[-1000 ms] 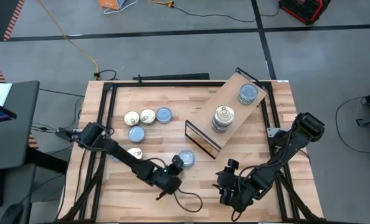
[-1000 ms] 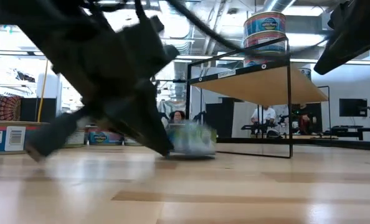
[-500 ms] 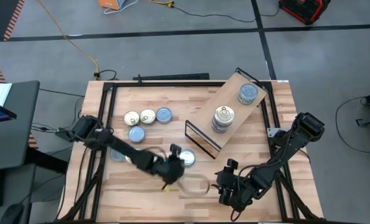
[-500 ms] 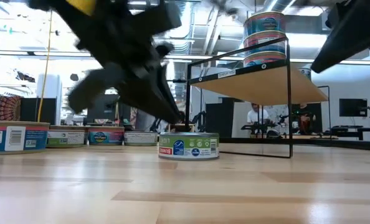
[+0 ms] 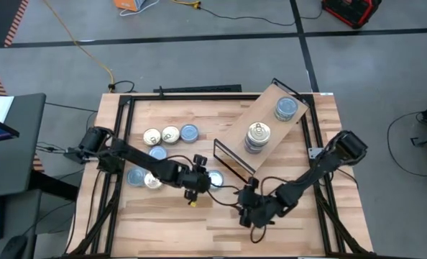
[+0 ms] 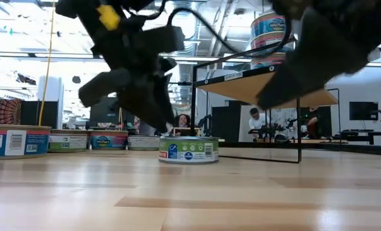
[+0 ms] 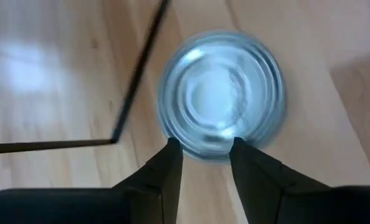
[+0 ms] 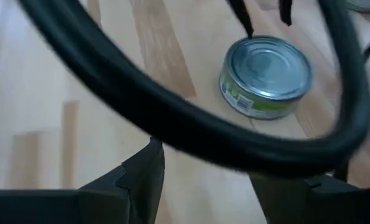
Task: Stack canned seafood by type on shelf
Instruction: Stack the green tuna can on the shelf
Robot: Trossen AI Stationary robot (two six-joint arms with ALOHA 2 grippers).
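- High view: a blue-lidded tin (image 5: 215, 179) sits upright on the table (image 5: 163, 216), beside the shelf's (image 5: 267, 119) near end.
- Left gripper (image 5: 198, 181) is just beside it, fingers (image 7: 169, 168) apart, nothing held, tin straight ahead.
- Right gripper (image 5: 246, 203) waits near, fingers apart, empty.
- Left arm looks nearer.

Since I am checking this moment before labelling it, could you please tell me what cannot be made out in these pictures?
- Low view: the dark left arm hides part of the room beyond the flat round light-blue-lidded tin.
- Left wrist view: that tin's lid is blurred, so its print is unreadable.
- Right wrist view: a black cable crosses the picture, hiding part of the wooden tabletop.
- High view: labels of the tins stacked on the light wood shelf are too small.
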